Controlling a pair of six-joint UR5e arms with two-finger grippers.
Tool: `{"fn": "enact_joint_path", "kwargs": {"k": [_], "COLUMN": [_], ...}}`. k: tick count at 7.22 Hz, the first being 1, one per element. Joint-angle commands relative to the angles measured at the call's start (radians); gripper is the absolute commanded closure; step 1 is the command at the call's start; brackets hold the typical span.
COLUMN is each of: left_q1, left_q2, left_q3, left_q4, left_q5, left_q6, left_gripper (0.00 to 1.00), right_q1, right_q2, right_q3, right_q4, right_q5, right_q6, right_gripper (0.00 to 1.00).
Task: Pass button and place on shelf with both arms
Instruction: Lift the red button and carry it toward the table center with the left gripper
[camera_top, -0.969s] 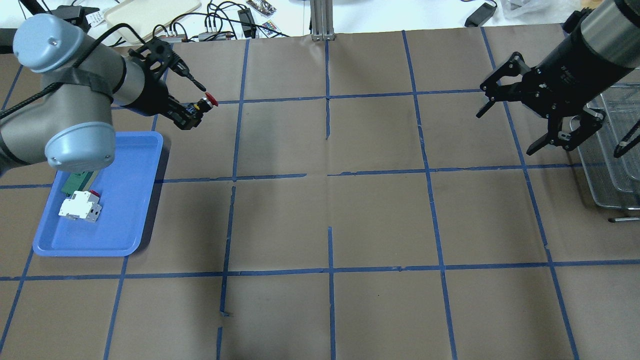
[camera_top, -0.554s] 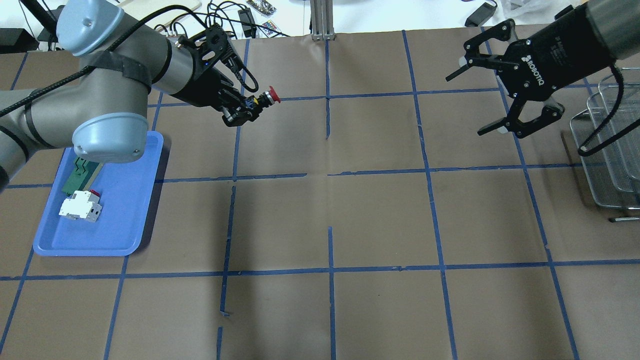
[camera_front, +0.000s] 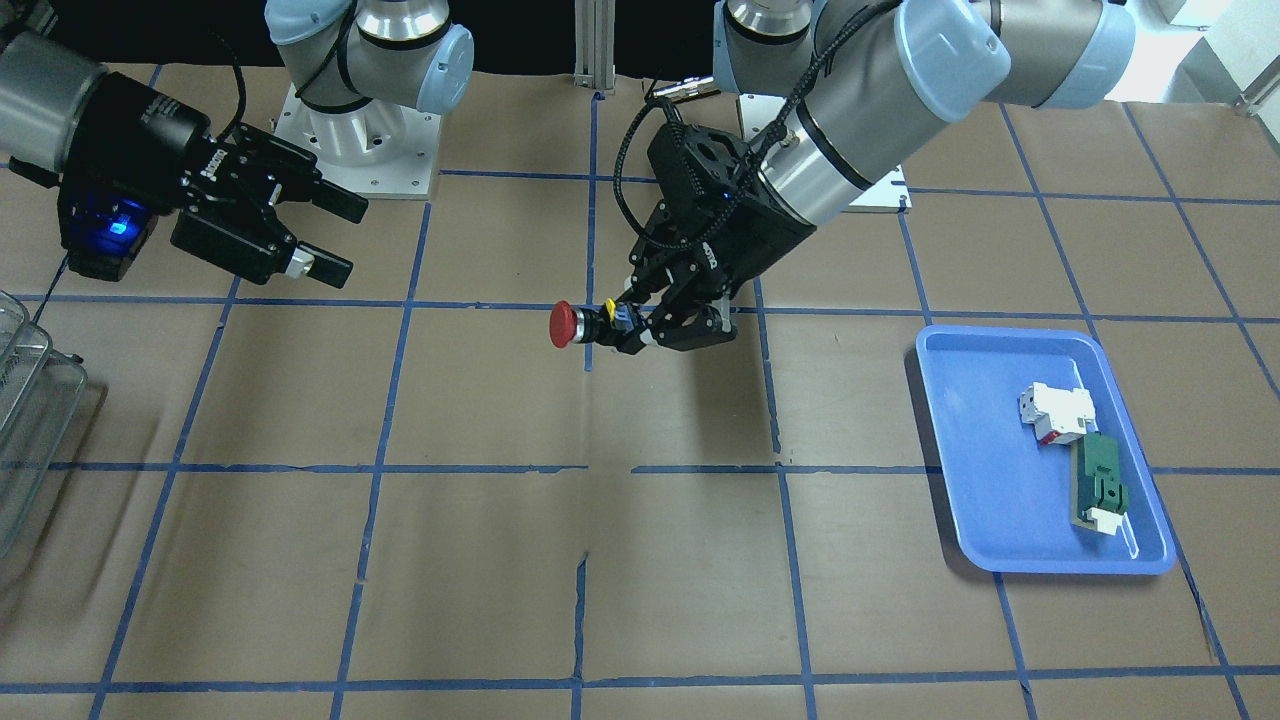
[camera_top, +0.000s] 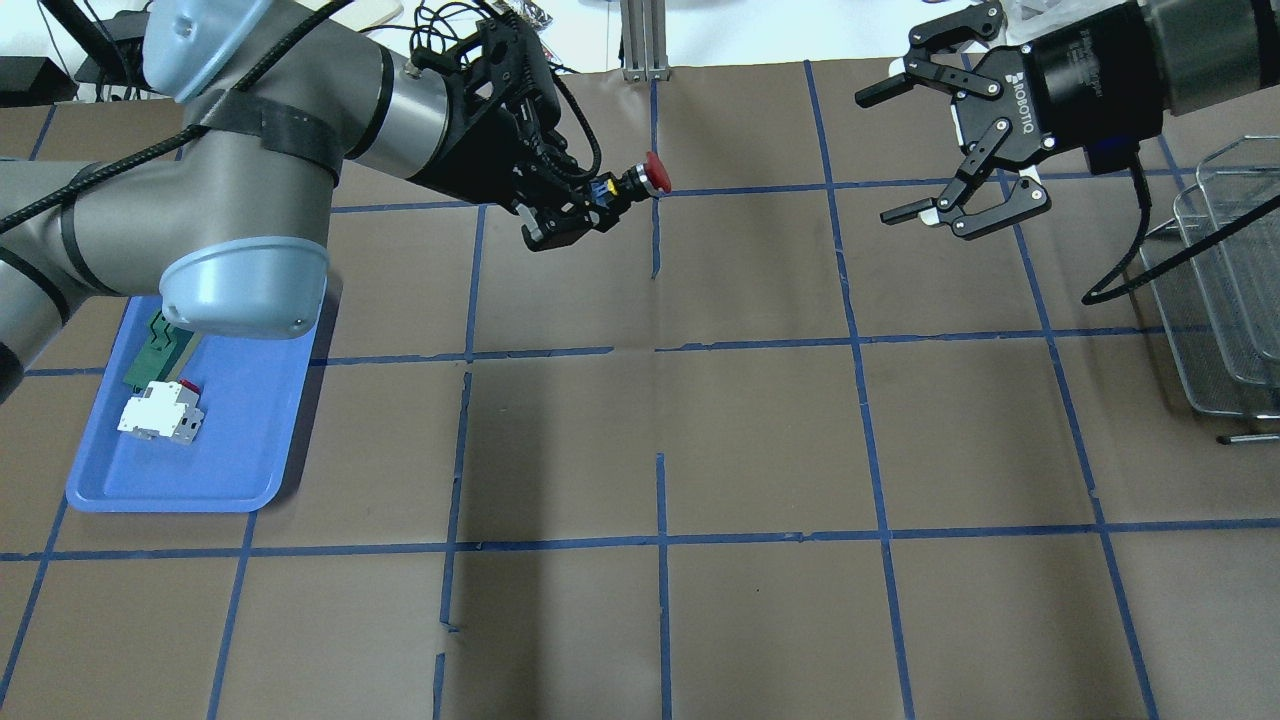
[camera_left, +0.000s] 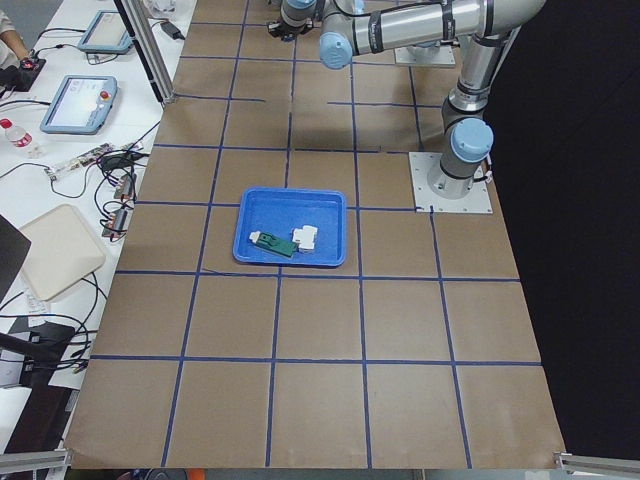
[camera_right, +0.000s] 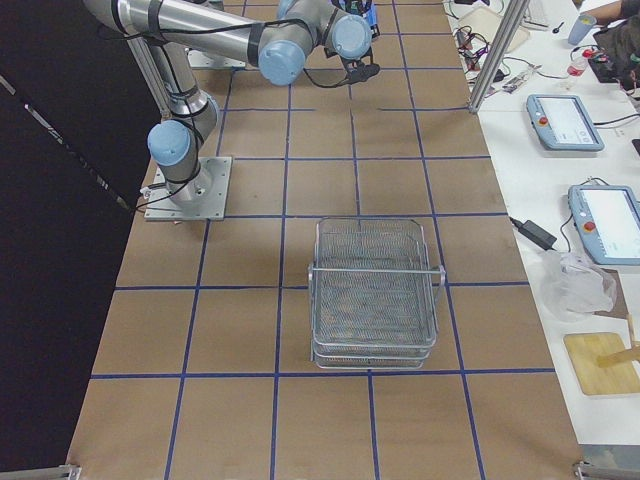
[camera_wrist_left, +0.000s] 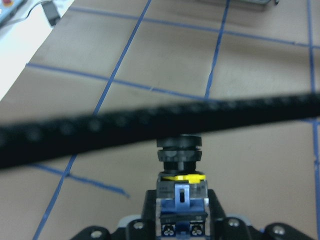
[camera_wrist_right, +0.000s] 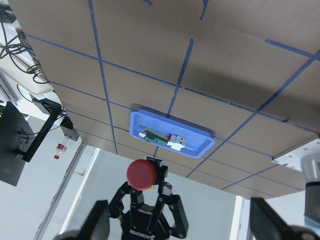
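Observation:
The button (camera_top: 652, 173), with a red cap and black body, is held in the air over the table's far middle, cap pointing toward my right gripper. My left gripper (camera_top: 592, 204) is shut on its yellow and blue rear; the front view shows the same grip (camera_front: 648, 326). The button also shows in the left wrist view (camera_wrist_left: 180, 154) and the right wrist view (camera_wrist_right: 143, 173). My right gripper (camera_top: 880, 155) is open and empty, facing the button with a wide gap between them. The wire shelf (camera_top: 1225, 300) stands at the right edge.
A blue tray (camera_top: 250, 440) at the left holds a white block (camera_top: 160, 412) and a green part (camera_top: 155, 350). Cables and devices lie beyond the far table edge. A blurred black cable (camera_wrist_left: 160, 125) crosses the left wrist view.
My left arm has carried the button rightward toward the table's middle. My right gripper has moved left and away from the shelf, turning its open fingers toward the button.

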Motion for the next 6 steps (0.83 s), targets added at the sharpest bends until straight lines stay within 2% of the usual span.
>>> {"fn": "enact_joint_path", "kwargs": {"k": [1, 2, 3, 6], "left_q1": [-0.082, -0.099, -0.101, -0.115], "left_q2": [0.014, -0.006, -0.012, 0.012], "left_q3": [0.026, 0.044, 0.061, 0.064], "left_q4": [0.011, 0.015, 0.014, 0.012], "left_q5": [-0.004, 0.002, 0.001, -0.001], "left_q6": [-0.025, -0.021, -0.01, -0.016], "left_gripper": [1.0, 1.0, 1.0, 1.0], "right_q1": [-0.051, -0.051, -0.051, -0.04], "right_q2": [0.033, 0.032, 0.02, -0.031], "right_q3": [0.002, 0.026, 0.058, 0.078], "right_q4": [0.027, 0.09, 0.09, 0.104], "right_q5": [0.031, 0.119, 0.152, 0.174], "right_q6": [0.035, 0.026, 0.027, 0.038], "right_gripper": [0.0, 0.0, 0.0, 0.0]}}
